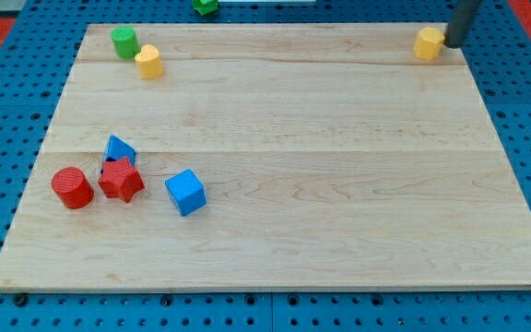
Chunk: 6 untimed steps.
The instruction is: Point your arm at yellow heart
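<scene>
Two yellow blocks lie on the wooden board (275,249). One yellow block (428,42), angular in outline, sits at the view's top right corner. The other yellow block (148,61), more rounded, sits at the view's top left beside a green cylinder (123,41). I cannot tell for certain which of them is the heart. My dark rod comes down from the view's top right, and my tip (451,43) stands just right of the top-right yellow block, touching it or nearly so.
A blue triangle (118,148), a red star (121,180), a red cylinder (72,187) and a blue cube (185,192) cluster at the view's lower left. A green block (206,5) lies past the board's top edge, partly cut off.
</scene>
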Motion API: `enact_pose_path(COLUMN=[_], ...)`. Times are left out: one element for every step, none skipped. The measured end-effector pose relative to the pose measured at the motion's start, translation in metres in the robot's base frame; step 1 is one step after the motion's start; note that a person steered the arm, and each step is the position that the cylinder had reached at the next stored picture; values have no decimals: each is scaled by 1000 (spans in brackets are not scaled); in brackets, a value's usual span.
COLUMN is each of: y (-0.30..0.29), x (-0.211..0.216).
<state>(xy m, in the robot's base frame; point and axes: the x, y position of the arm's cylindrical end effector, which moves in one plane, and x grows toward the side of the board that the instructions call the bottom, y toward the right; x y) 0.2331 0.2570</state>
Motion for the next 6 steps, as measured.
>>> enact_pose_path(y=[-28, -34, -141, -284, -403, -501], x=[3, 59, 85, 85, 93, 92])
